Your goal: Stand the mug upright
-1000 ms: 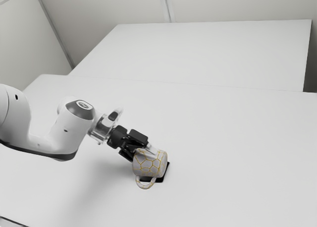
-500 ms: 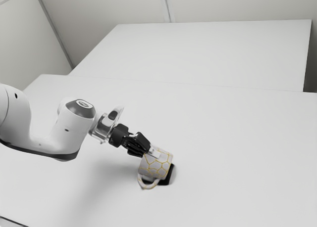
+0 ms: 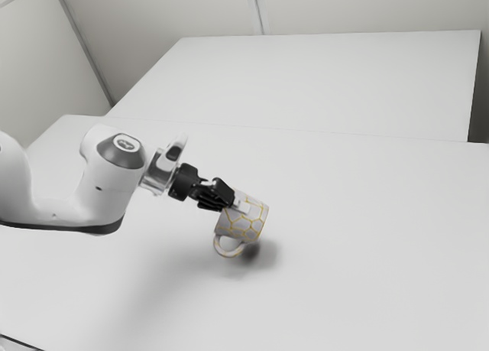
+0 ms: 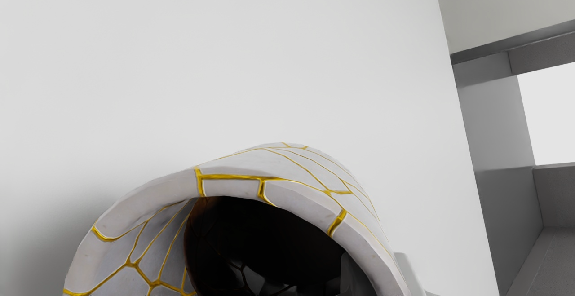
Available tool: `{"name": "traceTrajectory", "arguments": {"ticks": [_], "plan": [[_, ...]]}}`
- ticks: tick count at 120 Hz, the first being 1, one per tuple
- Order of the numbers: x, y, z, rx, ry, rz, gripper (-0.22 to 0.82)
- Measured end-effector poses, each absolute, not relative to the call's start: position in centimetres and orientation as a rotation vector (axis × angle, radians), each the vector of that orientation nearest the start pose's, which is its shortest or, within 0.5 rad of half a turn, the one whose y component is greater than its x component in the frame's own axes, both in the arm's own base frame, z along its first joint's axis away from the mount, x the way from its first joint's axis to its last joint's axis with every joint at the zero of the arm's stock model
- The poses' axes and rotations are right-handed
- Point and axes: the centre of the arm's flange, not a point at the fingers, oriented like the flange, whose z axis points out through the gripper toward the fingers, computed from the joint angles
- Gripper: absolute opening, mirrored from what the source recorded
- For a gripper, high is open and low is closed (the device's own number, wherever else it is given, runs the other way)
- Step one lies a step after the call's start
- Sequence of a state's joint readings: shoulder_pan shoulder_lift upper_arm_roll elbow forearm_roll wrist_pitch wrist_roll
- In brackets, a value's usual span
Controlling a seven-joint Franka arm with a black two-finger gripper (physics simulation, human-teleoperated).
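The white mug with gold lines (image 3: 243, 219) hangs tilted above the table (image 3: 344, 236), its handle toward the exterior view's lower left and a dark shadow beneath it. At its upper side, my gripper (image 3: 235, 206) is shut on the mug's wall. In the wrist view, the mug (image 4: 296, 165) turns its open mouth toward my hand. The gripper (image 4: 379, 272) has one fingertip inside the mouth and the other against the outer wall. The mug's base is hidden in the wrist view.
A second white table (image 3: 321, 76) adjoins the far side of this one, with pale walls (image 3: 168, 14) behind. Past the table's edge in the wrist view stands a grey structure (image 4: 507, 134).
The fingers closed on the mug's wall, and the mug tilted and shifted toward the exterior view's right. Then hand and mug rose together, leaving the table.
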State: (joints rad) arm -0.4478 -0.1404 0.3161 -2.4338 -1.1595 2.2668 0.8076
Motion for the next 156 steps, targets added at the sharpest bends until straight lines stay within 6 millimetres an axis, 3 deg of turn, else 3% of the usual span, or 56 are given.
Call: {"name": "traceTrajectory", "arguments": {"ticks": [30,48,76,94,116,156], "plan": [[48.5,-8.6,39.8,2.676,-0.312,0.345,-0.18],[48.7,-8.8,40.2,2.873,-0.266,0.326,-0.18],[48.6,-9.2,39.1,3.026,0.076,0.252,-0.18],[49.8,-9.3,38.8,3.07,0.328,0.184,-0.18],[50.6,-9.1,37.0,3.097,0.598,0.087,-0.18],[52.8,-8.1,35.6,3.138,0.924,0.035,-0.18]]}}
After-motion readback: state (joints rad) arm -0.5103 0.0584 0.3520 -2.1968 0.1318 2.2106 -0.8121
